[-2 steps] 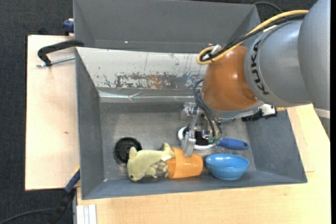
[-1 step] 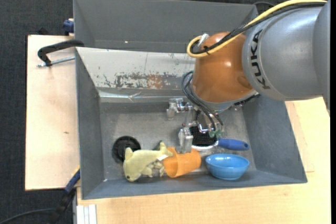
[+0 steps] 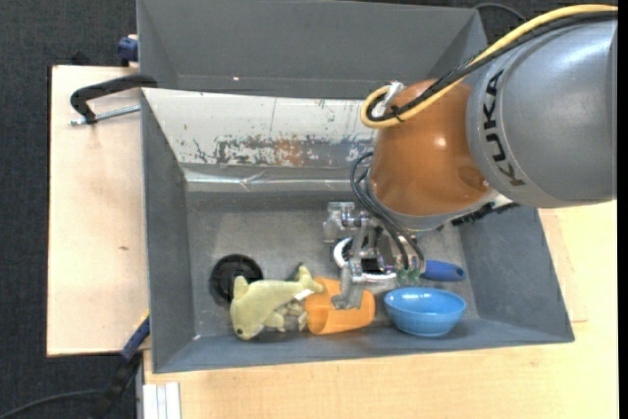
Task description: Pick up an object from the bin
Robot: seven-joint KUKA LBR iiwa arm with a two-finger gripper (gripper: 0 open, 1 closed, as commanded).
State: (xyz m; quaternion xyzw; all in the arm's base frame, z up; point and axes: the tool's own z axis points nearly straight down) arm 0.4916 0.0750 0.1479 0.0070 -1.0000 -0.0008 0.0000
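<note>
Bin [image 3: 275,231]: the contents lie in a row along its lower edge as the camera view has it.

From the left-hand corner:
- a black round disc [image 3: 235,276];
- just beside it, a pale yellow plush animal [image 3: 267,305];
- against the plush's tail, an orange block-like thing [image 3: 329,317].

The gripper [image 3: 346,297] is low over the right end of that orange thing, apparently in contact with it. I cannot tell whether the claw is released or clenched.

Just beside it to the right is a blue bowl [image 3: 424,310], with a blue-handled tool [image 3: 444,271] behind it.

Judgement: the orange thing is the candidate. I would centre on it, clear of plush and bowl, close firmly, then lift straight up so the neighbours are not dragged along.
</note>
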